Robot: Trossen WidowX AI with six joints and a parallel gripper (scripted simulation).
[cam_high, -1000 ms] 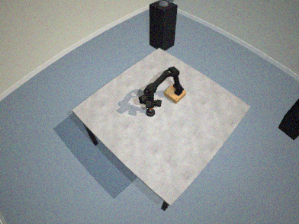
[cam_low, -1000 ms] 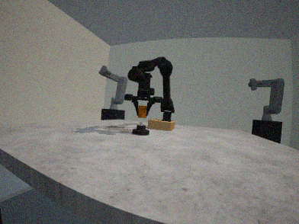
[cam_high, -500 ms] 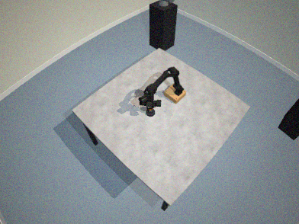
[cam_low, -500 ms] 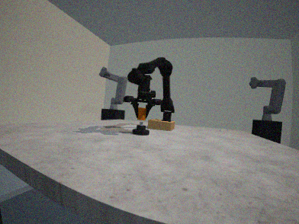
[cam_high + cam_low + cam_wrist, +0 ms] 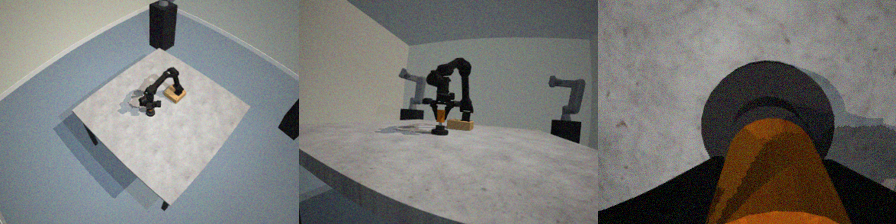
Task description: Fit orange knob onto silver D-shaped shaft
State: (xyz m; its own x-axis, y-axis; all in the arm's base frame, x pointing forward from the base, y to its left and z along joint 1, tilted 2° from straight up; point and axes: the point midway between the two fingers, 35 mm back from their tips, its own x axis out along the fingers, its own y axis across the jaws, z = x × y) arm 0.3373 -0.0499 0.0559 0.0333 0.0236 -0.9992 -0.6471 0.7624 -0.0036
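The orange knob (image 5: 441,116) (image 5: 770,172) is upright between the fingers of my gripper (image 5: 441,117) (image 5: 772,168), which is shut on it. The knob is directly above the round dark pedestal (image 5: 150,113) (image 5: 440,132) (image 5: 720,110). A short piece of the silver shaft (image 5: 440,123) shows between the knob's underside and the pedestal in the exterior view. The knob hides the shaft in the wrist view. I cannot tell whether the shaft's tip is inside the hole or how the flat sides line up.
The arm's wooden base block (image 5: 175,95) (image 5: 460,125) stands on the table (image 5: 183,152) (image 5: 482,168), behind the pedestal in the exterior view. Two grey arms (image 5: 419,89) (image 5: 576,97) on black stands are in the background, beyond the table.
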